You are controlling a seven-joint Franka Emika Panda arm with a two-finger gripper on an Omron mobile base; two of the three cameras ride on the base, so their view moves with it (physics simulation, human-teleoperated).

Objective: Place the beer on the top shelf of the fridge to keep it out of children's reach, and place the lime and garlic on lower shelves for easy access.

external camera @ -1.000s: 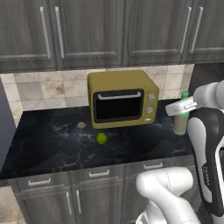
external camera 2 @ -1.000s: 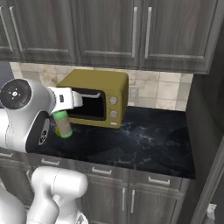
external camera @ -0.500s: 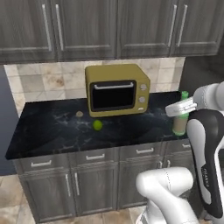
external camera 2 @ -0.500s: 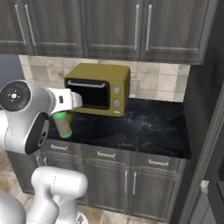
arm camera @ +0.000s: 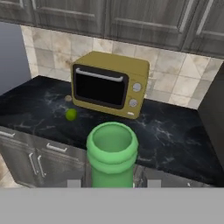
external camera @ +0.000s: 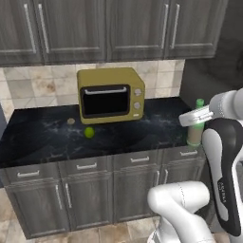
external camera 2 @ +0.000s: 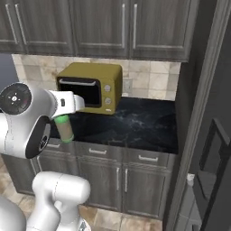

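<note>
Gripper (external camera: pixel 194 116) is closed on the beer's (external camera: pixel 194 134) neck and holds the bottle upright, clear of the counter (external camera: pixel 42 137) and out past its near right edge. From the hand camera the bottle's open green mouth (arm camera: pixel 112 142) sits right between the fingertips, seen from above.

On the counter, the yellow microwave (external camera: pixel 110 94) stands against the tiled wall, door shut. The lime (external camera: pixel 89 132) lies just in front of the microwave's left corner, toward the near side. The garlic (external camera: pixel 71 121) lies a little farther back and to the left of the lime, near the microwave's left side, apart from both.

The fridge (external camera 2: pixel 212 135) stands at the far right, beyond the counter's right end; from the right base camera its grey door is seen edge-on, and the inside cannot be made out.
</note>
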